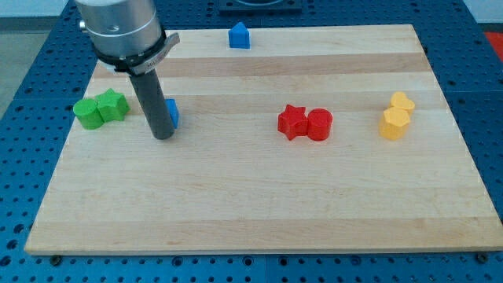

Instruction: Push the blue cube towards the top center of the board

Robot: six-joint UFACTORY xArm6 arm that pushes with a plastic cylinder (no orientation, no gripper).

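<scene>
I am holding my rod upright, my tip (163,135) pressing on the board (259,212), gripping nothing. The blue cube (172,112) is peeking out just right of it, apparently touching.

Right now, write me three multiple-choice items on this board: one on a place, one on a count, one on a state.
1. Where is my tip?
A. against the blue cube's left side in the view
B. beside the yellow blocks
C. at the board's bottom edge

2. How many red blocks are there?
A. one
B. two
C. four

3. The red star and red cylinder are:
A. stacked
B. far apart
C. touching

Answers:
1 A, the rod partly hides the cube.
2 B, only this pair is red.
3 C, no gap shows.
</scene>
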